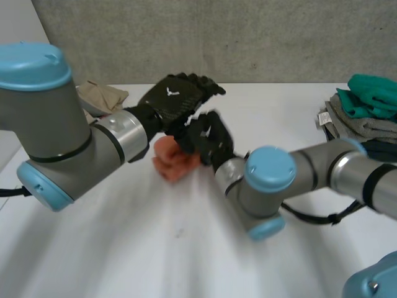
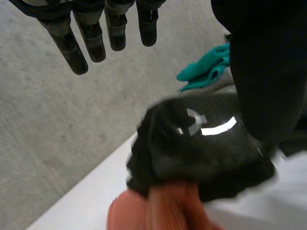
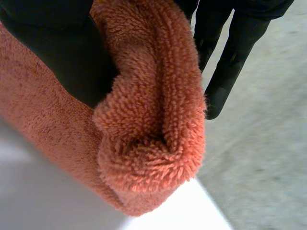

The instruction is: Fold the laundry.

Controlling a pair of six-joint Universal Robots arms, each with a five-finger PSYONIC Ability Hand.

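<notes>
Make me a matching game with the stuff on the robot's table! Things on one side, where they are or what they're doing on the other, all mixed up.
Things:
1. orange towel
2. teal cloth
3. beige cloth
4. left hand

Places or states:
A. open, fingers straight
B. on top of the pile at the right side of the table
C. pinched in the right hand
D. at the far edge, behind the left arm

Pairs: 1-C, 2-B, 3-D, 4-A
</notes>
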